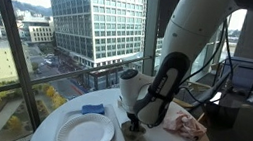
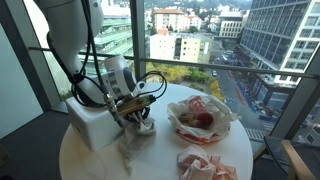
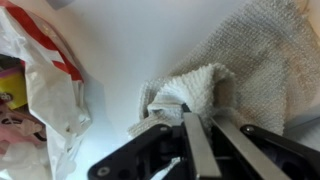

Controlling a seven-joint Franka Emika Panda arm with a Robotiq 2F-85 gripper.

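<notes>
Grip: we are finding the gripper (image 3: 186,110) clamping a fold of the towel (image 3: 250,60) | Done: grasp | Left: lift, since the towel is lying on the table (image 3: 130,40).

- In the wrist view the tips of my gripper (image 3: 186,108) are buried in a fold of the towel (image 3: 250,60), so I cannot see the pads.
- The towel runs off that picture's edge, as does the plastic bag (image 3: 35,80); its print is blurred.
- In an exterior view, the blue item (image 1: 93,109) on the far side of the plate (image 1: 85,133) is too small to name.
</notes>
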